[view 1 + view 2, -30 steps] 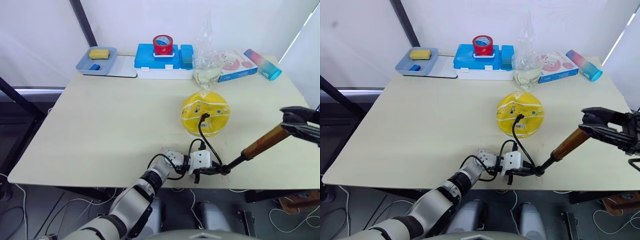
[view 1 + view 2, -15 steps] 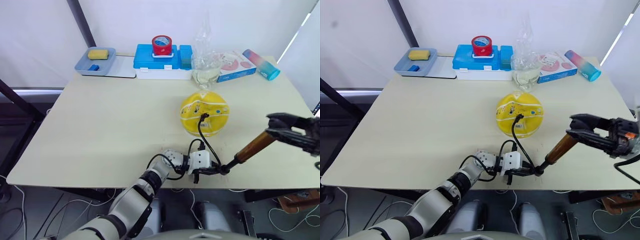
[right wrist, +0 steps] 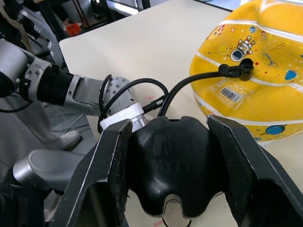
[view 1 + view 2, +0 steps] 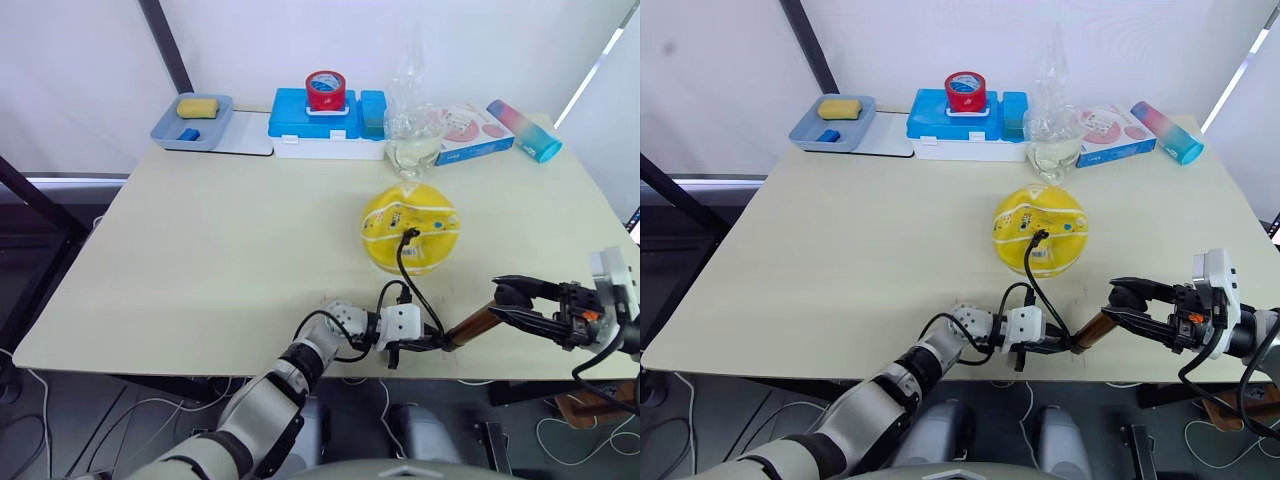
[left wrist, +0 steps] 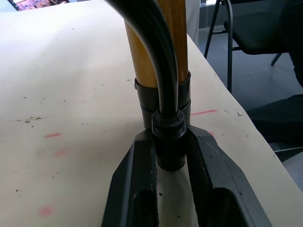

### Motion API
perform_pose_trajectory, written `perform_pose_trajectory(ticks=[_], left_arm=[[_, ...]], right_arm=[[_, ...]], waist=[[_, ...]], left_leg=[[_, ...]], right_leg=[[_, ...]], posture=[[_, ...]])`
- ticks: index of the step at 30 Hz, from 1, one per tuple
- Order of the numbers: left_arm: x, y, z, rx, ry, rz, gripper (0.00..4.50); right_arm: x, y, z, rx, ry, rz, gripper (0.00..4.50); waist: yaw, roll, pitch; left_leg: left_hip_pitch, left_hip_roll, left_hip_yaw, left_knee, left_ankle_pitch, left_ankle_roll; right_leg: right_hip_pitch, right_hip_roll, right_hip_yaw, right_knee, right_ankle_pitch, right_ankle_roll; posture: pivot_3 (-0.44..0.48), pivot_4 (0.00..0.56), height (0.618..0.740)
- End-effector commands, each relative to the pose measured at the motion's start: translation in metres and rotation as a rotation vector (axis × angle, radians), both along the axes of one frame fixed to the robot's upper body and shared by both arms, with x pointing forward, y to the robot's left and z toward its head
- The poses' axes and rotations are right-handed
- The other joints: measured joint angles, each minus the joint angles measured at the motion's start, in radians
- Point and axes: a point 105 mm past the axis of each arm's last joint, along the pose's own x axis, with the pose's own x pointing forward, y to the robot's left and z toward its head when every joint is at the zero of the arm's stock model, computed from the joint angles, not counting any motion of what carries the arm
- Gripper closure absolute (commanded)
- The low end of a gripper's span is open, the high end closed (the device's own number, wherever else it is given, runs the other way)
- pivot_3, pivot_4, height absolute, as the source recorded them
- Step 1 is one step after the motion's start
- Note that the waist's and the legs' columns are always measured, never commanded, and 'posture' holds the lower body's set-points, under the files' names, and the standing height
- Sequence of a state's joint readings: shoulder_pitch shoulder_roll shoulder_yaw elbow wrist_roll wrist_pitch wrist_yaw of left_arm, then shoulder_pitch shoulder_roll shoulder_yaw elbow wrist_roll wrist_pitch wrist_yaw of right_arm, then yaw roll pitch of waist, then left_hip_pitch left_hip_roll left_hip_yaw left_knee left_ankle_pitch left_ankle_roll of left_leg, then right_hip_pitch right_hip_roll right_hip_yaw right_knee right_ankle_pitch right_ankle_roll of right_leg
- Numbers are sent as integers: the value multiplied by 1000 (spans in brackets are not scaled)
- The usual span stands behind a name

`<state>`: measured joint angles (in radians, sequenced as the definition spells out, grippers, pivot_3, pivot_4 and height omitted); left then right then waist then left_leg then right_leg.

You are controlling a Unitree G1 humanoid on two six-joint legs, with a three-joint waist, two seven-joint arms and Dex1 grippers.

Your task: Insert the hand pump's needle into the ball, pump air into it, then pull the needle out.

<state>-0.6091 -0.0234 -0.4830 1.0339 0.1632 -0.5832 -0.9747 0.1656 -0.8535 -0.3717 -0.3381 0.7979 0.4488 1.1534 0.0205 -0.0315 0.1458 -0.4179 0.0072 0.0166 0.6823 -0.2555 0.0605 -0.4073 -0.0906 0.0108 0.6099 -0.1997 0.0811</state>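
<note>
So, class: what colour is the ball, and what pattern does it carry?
Yellow ball with white seam lines and small cartoon prints, best seen in the right wrist view.

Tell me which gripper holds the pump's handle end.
The right gripper, shut on the black handle of the hand pump; the left gripper clamps the hose end.

A pale table (image 4: 220,250) is carrying everything. The yellow ball (image 4: 410,226) is lying beyond the hand pump (image 4: 470,324), which is being kept low near the front edge. Along the far edge — well apart from the pump — a grey tray (image 4: 193,122), a blue box (image 4: 326,121), a clear bag (image 4: 413,130), a flat carton (image 4: 468,132) and a tumbler (image 4: 524,129) are being supported.
</note>
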Motion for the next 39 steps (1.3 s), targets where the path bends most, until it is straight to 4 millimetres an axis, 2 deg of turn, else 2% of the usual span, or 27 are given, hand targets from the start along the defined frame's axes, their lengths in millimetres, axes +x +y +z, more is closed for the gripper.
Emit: perform_pose_trajectory(ticks=[1, 4, 8, 12, 17, 24, 27, 32, 37, 39], left_arm=[[-10, 23, -33, 151, 69, -3, 4122], [-11, 24, -35, 153, 84, 0, 4122], [-10, 23, -35, 155, 95, 5, 4122], [-11, 23, -35, 154, 95, 3, 4122], [-11, 23, -35, 154, 94, 0, 4122], [-9, 26, -35, 161, 91, 9, 4122], [-9, 27, -36, 162, 90, 7, 4122], [-10, 26, -36, 159, 92, 8, 4122], [-7, 25, -35, 148, 99, 37, 4122], [-7, 24, -35, 145, 103, 39, 4122]], right_arm=[[4, -18, 31, 16, -82, -57, 2500], [2, -24, 50, 40, -97, -63, 2500], [-6, -33, 92, 112, -104, -72, 2500], [-11, -35, 116, 130, -113, -68, 2500], [-15, -36, 133, 122, -120, -63, 2500], [-19, -34, 142, 155, -109, -39, 2500], [-15, -29, 121, 122, -64, -37, 2500], [-9, -21, 70, 10, 16, -36, 2500], [-4, -14, 27, 3, 51, -61, 2500], [-2, -9, 4, -24, 56, -68, 2500]], waist=[[0, 1, 1], [0, 3, 1], [0, 5, 2], [-1, 4, 2], [0, 4, 2], [0, 4, 2], [0, 4, 2], [-1, 0, -1], [-3, -2, -2], [-3, -2, -2]], left_leg=[[0, 0, 0, 0, 0, 0], [0, 0, 0, 0, 0, 0], [0, 0, 1, 0, 0, 0], [0, 0, 0, 0, 0, 0], [0, 0, 1, -1, 0, 1], [-2, 0, 2, -1, -1, 1], [-3, -1, 1, -1, -1, 1], [-2, 0, 0, -1, -1, 1], [2, 0, 0, 0, -1, 1], [2, 0, -1, 0, -1, 1]], right_leg=[[0, 0, 0, 0, 0, 0], [0, -1, 0, 0, 0, 0], [0, -2, -1, -1, 0, 0], [0, -3, -5, -1, 1, -1], [0, -12, -16, -1, 1, 0], [-1, -13, -18, -1, 1, 0], [-1, -13, -19, -1, 1, 0], [0, -12, -19, -1, 1, 0], [3, -13, -20, -1, 0, 3], [3, -13, -21, -1, -1, 5]], posture=[[0, 150, 739], [0, 150, 739], [0, 150, 739], [0, 150, 739], [0, 150, 739], [0, 150, 739], [0, 150, 739], [0, 150, 739], [0, 150, 739], [0, 150, 739]])
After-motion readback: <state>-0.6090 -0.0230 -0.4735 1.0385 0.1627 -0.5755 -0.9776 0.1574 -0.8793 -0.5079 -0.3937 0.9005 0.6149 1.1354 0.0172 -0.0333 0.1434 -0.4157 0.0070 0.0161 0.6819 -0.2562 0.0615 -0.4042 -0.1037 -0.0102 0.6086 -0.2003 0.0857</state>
